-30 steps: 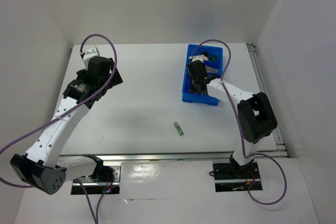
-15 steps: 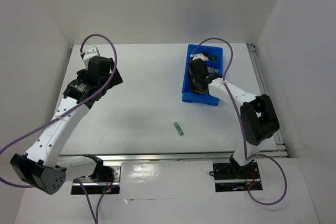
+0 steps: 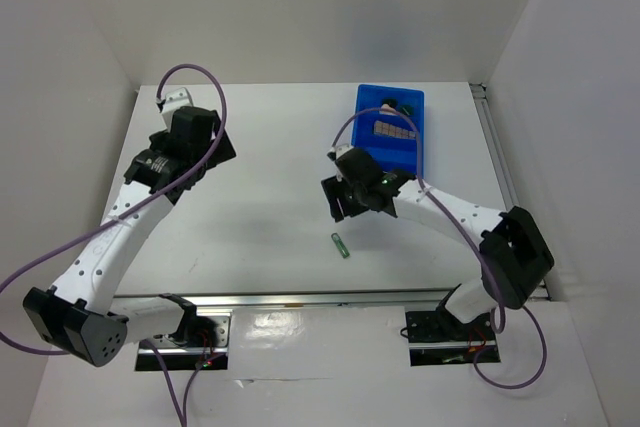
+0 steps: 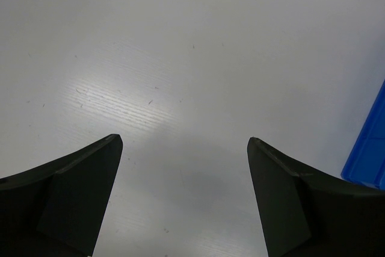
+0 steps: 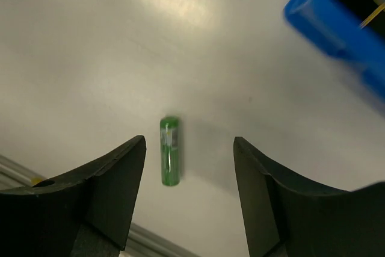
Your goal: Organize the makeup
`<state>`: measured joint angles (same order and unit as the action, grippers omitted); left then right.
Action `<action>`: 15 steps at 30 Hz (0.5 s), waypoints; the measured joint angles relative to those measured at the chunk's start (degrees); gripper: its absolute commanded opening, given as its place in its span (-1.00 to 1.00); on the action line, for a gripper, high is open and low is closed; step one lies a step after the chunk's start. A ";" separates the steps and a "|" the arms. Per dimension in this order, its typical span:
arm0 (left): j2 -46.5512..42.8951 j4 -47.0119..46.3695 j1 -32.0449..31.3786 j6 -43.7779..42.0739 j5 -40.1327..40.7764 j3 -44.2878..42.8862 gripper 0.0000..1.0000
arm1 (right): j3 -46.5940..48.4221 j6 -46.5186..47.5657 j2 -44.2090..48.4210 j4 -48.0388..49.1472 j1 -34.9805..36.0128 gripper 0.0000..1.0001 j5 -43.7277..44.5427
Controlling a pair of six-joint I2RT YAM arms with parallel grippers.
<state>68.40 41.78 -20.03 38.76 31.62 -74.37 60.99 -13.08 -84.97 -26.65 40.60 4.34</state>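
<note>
While the right fingers (image 5: pixel 127 164) hang spread wide with nothing between them, the green tube (image 5: pixel 170 159) lies flat on the counter (image 5: pixel 90 58) right below the gap, closer to one finger and untouched. That puts the tube near the middle of the counter's near edge. Toward the far right corner, the blue bin (image 3: pixel 402 159) holds small cosmetics (image 3: pixel 390 129). Over by the left edge, the left fingers (image 4: pixel 99 164) are wide apart too, gripping nothing, above white counter.
</note>
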 measured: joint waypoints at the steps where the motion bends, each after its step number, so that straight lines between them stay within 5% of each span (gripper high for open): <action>1: 0.13 0.00 0.00 0.00 0.00 0.00 0.99 | -1.01 -0.59 -0.59 -1.01 0.92 0.36 -0.72; 11: 0.20 -0.02 0.00 0.00 -0.02 0.00 0.99 | -7.91 -4.13 -4.50 -3.98 6.05 0.33 -4.94; 15: 0.20 -0.02 0.00 0.00 -0.02 0.00 0.99 | -9.73 -5.46 -5.77 -3.43 6.51 0.12 -5.42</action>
<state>68.60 41.76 -20.03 38.76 31.59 -74.37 51.27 -18.55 -90.74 -30.09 47.11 -1.08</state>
